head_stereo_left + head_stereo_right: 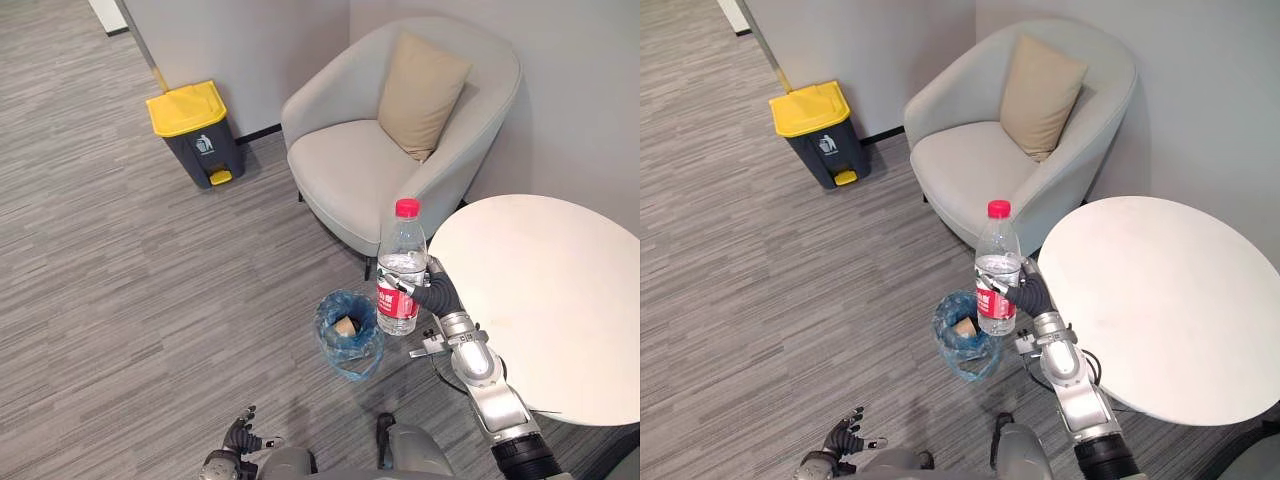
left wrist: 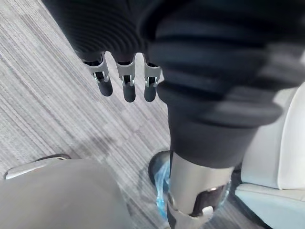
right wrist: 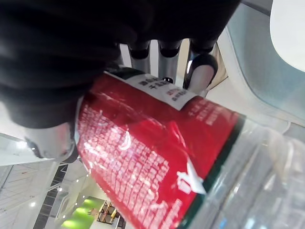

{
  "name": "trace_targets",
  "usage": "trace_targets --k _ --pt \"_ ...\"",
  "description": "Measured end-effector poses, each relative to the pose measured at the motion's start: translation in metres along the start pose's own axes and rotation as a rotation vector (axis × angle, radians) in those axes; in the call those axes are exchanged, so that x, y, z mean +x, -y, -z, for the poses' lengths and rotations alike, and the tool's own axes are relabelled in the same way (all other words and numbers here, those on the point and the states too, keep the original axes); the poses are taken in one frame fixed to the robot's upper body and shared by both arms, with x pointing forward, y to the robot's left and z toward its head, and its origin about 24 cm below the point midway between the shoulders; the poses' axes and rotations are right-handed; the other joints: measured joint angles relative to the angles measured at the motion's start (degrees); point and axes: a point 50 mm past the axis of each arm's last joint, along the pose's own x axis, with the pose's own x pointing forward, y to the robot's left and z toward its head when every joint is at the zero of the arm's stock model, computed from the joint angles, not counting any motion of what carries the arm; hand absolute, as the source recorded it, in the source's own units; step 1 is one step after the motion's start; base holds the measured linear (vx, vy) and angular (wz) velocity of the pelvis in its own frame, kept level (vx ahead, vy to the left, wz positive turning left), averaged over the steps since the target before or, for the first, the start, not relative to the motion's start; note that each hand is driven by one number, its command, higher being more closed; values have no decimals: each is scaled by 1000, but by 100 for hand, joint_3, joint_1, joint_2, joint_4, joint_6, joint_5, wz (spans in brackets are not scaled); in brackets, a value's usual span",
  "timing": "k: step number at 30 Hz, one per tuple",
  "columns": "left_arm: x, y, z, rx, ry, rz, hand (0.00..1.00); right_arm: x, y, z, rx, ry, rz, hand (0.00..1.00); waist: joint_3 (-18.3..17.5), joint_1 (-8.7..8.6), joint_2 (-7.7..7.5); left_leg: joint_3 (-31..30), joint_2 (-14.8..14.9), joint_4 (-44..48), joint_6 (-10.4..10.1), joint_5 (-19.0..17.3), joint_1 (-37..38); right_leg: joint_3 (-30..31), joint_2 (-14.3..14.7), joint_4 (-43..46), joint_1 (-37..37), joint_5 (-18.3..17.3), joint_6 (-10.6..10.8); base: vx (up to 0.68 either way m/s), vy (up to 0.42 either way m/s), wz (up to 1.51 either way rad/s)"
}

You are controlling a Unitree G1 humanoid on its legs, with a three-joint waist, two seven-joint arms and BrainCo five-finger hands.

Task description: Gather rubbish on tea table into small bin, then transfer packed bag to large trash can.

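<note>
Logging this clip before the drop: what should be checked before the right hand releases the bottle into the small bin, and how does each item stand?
1. Grip: right hand curled round the bottle at its red label: ok.
2. Bottle upright, red cap on: ok.
3. Bottle over the opening of the small bin: cannot tell; it shows at the rim's side nearest the table.
4. Blue bag open at the top, with a brown scrap inside and room left: ok.
5. Left hand out of the drop path, low, fingers straight: ok.
</note>
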Motion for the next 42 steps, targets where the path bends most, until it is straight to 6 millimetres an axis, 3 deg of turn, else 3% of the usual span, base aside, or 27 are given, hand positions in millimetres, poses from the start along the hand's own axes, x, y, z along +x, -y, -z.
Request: trace_targets --k 2,3,4,5,7,9,10,11,13,17,24,28,31,32,35,38,42 --pt "1 0 -4 -7 13 -2 0 -3 -1 1 16 -7 -7 100 -4 5 32 146 260 1109 -158 156 -281 -11 196 -452 598 27 -84 243 -97 -4" --pt "2 0 -6 -15 17 -6 0 -3 -1 1 26 -8 -6 100 -4 16 27 218 311 1427 -142 257 -382 2 210 -564 717 38 -129 197 -22 -8" --pt "3 0 -8 -19 24 -9 0 -3 -3 1 36 -6 -6 100 -1 19 13 380 408 1842 -87 262 -561 25 192 -718 881 64 -170 167 19 -12" --pt "4 1 -12 -20 34 -6 0 -2 -4 0 43 -5 -4 100 1 20 13 508 473 1861 111 84 -697 90 149 -751 935 64 -171 133 54 -17" --pt "5 2 -16 -21 48 -3 0 -3 -4 1 48 -7 -6 100 21 34 -4 513 461 1410 143 -85 -836 194 53 -754 973 63 -167 123 129 -24" --pt "5 3 -17 -18 56 2 0 -3 -3 1 50 -9 -2 100 45 29 40 464 424 398 0 100 -834 243 -35 -715 1063 31 -69 84 204 -12" --pt "5 9 -17 -12 56 19 0 -3 0 1 41 -7 4 100 54 5 196 418 441 -246 -133 925 -794 274 19 -677 1149 -101 155 67 215 0" --pt "5 10 -19 -14 60 23 0 -4 1 2 38 -13 8 100 118 24 200 398 434 -168 -141 758 -723 329 32 -651 1195 -170 262 43 299 -1" --pt "6 8 -22 -10 68 16 0 -7 -6 4 63 -28 -2 100 98 59 47 494 185 -392 -130 749 -557 425 -239 -633 1190 -211 395 2 228 -1" --pt "5 7 -17 -9 57 14 0 -7 -10 4 75 -31 -7 100 112 150 99 712 -64 -689 4 817 -402 624 -491 -644 1105 -160 557 -34 129 -16" --pt "2 2 -8 1 30 3 0 -11 -10 14 71 -74 -9 100 94 149 60 787 -123 -845 59 865 -475 708 -542 -626 936 -122 610 -20 15 -6" --pt "3 -2 -11 7 38 -5 0 -7 -21 18 67 -92 -65 100 111 158 24 784 -88 -592 76 863 -851 725 -500 -390 563 -136 596 6 -1 -3" --pt "11 -8 -33 16 94 -19 0 18 -27 7 34 -28 -120 100 368 175 -38 782 40 -142 80 861 -1494 735 -389 166 -139 -223 531 -104 -8 -7" --pt "16 -11 -52 22 144 -29 0 33 -29 -3 14 19 -141 100 599 199 -70 768 91 58 105 839 -1774 737 -355 535 -485 -338 515 -183 -15 1" --pt "20 -17 -78 3 220 -58 0 57 -30 -21 -40 92 -170 100 911 212 -53 749 117 416 110 779 -2338 774 -364 1281 -1212 -568 487 -238 -36 3" --pt "22 -28 -102 -41 291 -104 0 73 -20 -32 -121 139 -177 100 1224 289 27 718 183 630 95 778 -2904 793 -347 1669 -1860 -614 451 -219 -35 -1" --pt "24 -42 -127 -75 353 -161 0 89 -6 -42 -242 177 -133 100 1450 330 25 665 262 900 83 844 -3583 740 -324 2025 -2548 -588 418 -144 -23 3"
